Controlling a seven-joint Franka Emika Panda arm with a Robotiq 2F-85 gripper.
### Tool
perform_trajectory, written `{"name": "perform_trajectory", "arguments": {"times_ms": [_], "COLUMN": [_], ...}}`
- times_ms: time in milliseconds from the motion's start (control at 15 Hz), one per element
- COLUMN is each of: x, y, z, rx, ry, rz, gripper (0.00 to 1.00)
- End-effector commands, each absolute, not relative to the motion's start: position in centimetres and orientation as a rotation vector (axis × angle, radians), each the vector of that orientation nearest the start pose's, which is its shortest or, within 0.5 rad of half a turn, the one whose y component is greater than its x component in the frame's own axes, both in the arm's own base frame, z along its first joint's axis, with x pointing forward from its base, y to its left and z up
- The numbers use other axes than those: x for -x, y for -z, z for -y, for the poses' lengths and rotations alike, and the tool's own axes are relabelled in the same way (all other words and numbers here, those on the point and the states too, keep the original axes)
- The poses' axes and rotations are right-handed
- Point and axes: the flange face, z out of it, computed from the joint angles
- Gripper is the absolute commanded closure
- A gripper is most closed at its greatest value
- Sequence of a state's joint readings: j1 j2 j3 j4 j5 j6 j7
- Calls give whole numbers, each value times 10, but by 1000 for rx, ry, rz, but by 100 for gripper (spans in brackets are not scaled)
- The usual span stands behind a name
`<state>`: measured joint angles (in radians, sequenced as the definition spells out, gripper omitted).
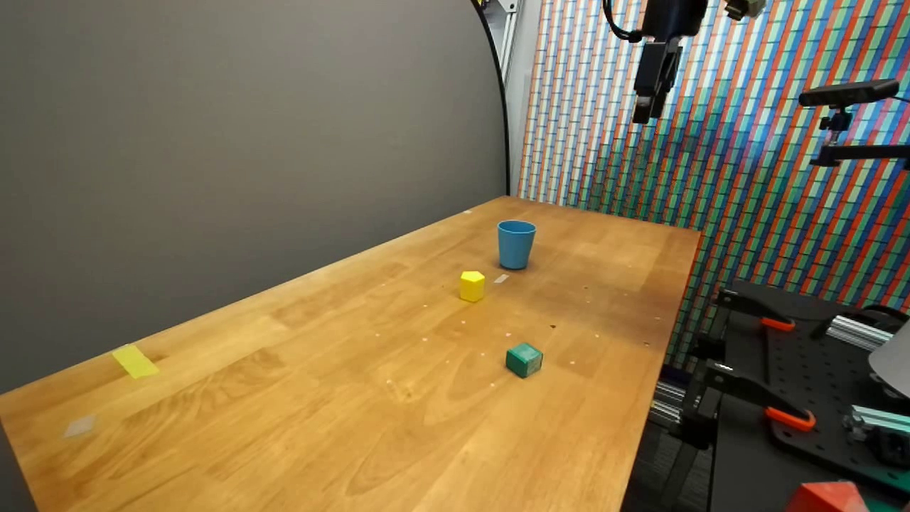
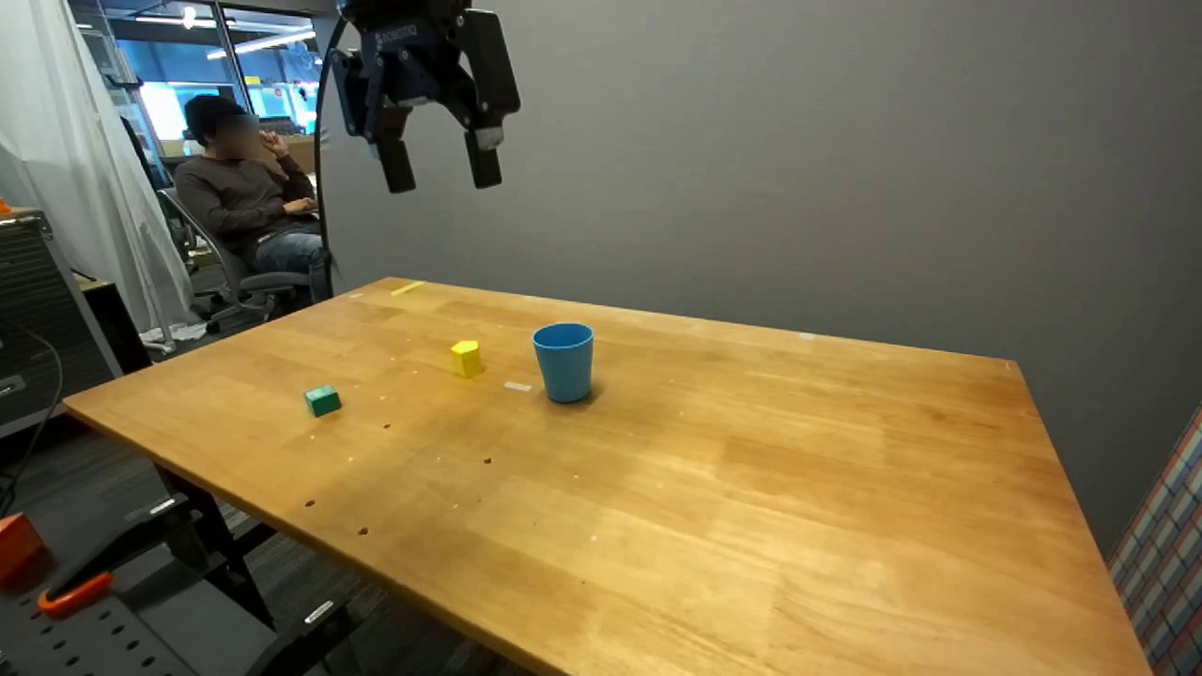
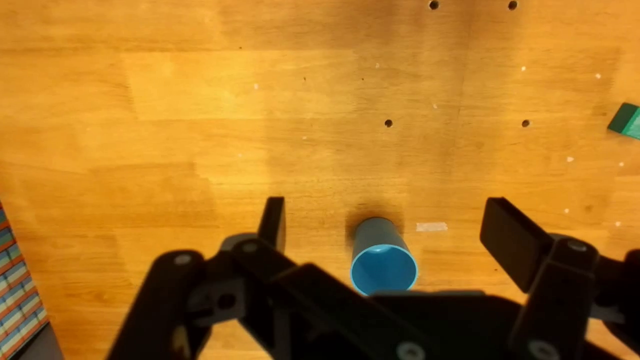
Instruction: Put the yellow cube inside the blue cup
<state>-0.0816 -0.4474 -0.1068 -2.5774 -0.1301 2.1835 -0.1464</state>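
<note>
The yellow cube [image 1: 472,286] sits on the wooden table in both exterior views [image 2: 466,360]. It does not show in the wrist view. The blue cup [image 1: 515,245] stands upright close to the cube, apart from it, and shows in both exterior views [image 2: 565,364]. In the wrist view the cup [image 3: 384,267] appears between the open fingers, far below them; its lower rim is partly hidden by the gripper. The visible part of its inside holds nothing. My gripper [image 2: 443,176] is open and empty, high above the table, and shows in every view [image 1: 648,112] [image 3: 385,215].
A green cube [image 1: 525,360] lies on the table [image 1: 298,427], nearer the long edge by the clamps [image 1: 757,391]. It shows at the right edge of the wrist view [image 3: 629,121]. Flat yellow tape [image 1: 136,361] is stuck near the table's far end. A grey screen [image 2: 798,169] stands behind.
</note>
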Motion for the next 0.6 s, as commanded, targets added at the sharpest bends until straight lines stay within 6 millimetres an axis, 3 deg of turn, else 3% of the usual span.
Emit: {"name": "perform_trajectory", "arguments": {"times_ms": [0, 533], "x": [-419, -478], "y": [-391, -313], "z": [45, -62], "rx": [3217, 3132], "ry": [150, 143], "rz": [95, 356], "gripper": [0, 0]}}
